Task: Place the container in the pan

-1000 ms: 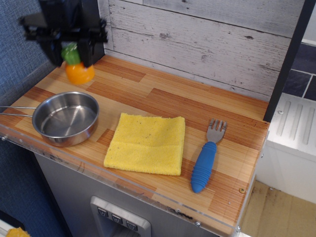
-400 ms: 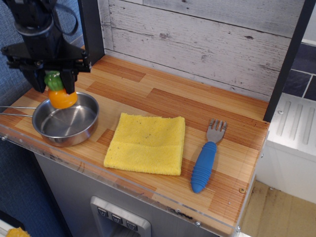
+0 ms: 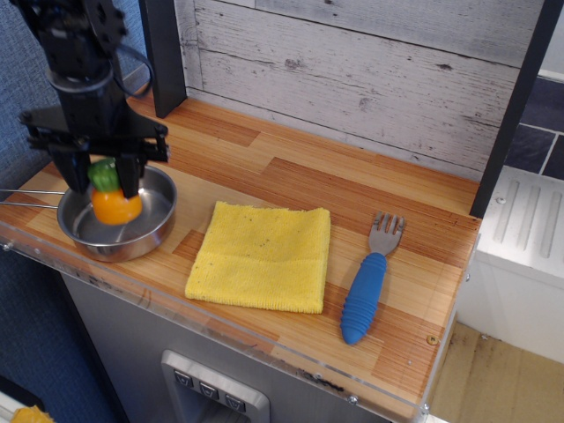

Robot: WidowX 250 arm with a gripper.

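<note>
The container [image 3: 115, 205] is a small orange bottle with a green cap [image 3: 104, 174]. My black gripper [image 3: 102, 182] is shut on its cap and holds it upright inside the bowl of the shiny steel pan [image 3: 141, 237] at the left front of the counter. The bottle's base sits low in the pan; I cannot tell whether it touches the bottom. The pan's thin handle [image 3: 26, 196] points left.
A folded yellow cloth [image 3: 263, 256] lies right of the pan. A blue-handled fork [image 3: 367, 286] lies further right. A dark post [image 3: 163, 53] and the plank wall stand behind. The counter's front edge is close to the pan.
My gripper has carried the container from the back left corner forward and down. It is now lowered into the pan.
</note>
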